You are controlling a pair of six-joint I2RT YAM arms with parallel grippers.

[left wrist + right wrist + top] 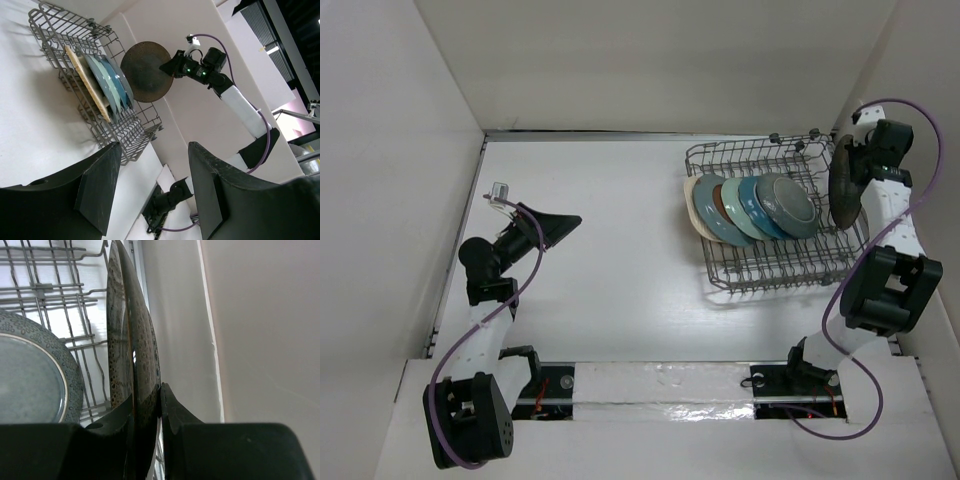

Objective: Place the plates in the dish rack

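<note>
Brown plate [845, 185], upper right, stands pinched in the right gripper [147, 407] at the rack's [760, 272] end; left gripper [155, 150] gapes, empty.

In the overhead view the left arm [485, 330] rises from its base at the lower left, bends at an elbow near the left edge, and points its wrist toward the middle of the frame. The left gripper [568, 221] has its fingers [97, 192] spread, with a wide gap between them and nothing in it. The right arm [890, 290] climbs from the bottom along the right edge, folds at a bulky black joint, and reaches to the upper right. There the right gripper [850, 160] pinches the rim of the dark brown plate [844, 190], its fingers [172, 412] pressed against both faces.
</note>
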